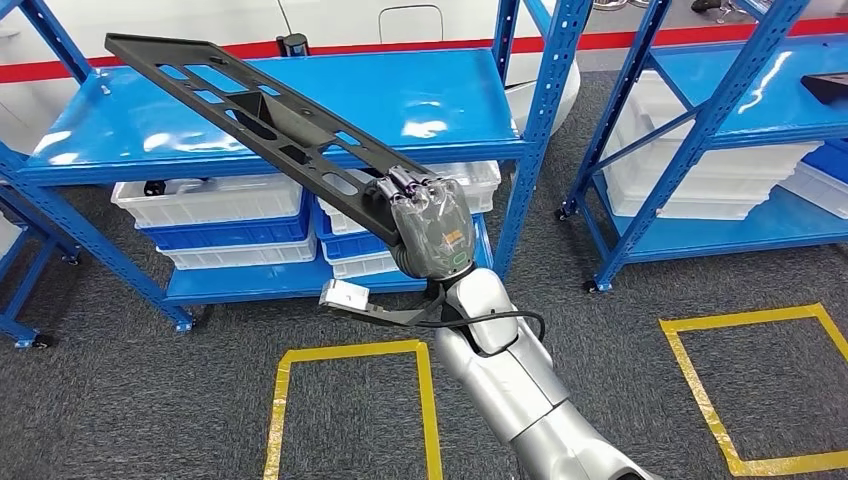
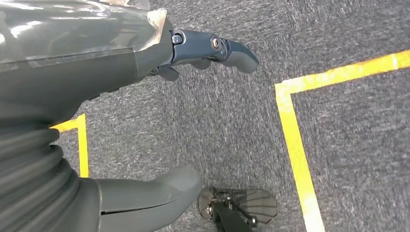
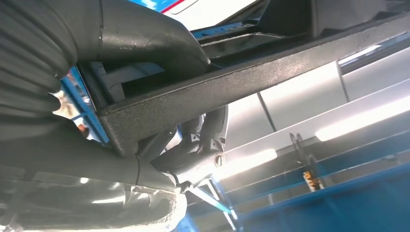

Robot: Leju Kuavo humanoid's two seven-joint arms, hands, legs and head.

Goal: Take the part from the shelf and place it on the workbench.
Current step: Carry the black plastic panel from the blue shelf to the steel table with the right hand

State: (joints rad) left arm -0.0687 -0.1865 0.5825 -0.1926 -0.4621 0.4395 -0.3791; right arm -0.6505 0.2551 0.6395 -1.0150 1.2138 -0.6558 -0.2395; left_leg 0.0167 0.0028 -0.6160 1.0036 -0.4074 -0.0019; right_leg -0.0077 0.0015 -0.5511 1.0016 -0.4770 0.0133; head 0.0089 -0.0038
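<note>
Black, flat, elongated part [image 1: 262,112] with slotted cut-outs, tilted above the blue shelf [image 1: 420,100], clear of it. Right hand [image 1: 428,232] grips its near end. Left hand [image 2: 145,96] hangs over carpet, fingers apart, holding nothing.

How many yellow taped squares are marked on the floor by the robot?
2 in the head view: one yellow tape square left of the silver arm, another on the right. Others may lie outside the picture.

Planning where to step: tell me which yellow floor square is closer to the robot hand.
The yellow square left of the silver arm, just below the right robot hand.
</note>
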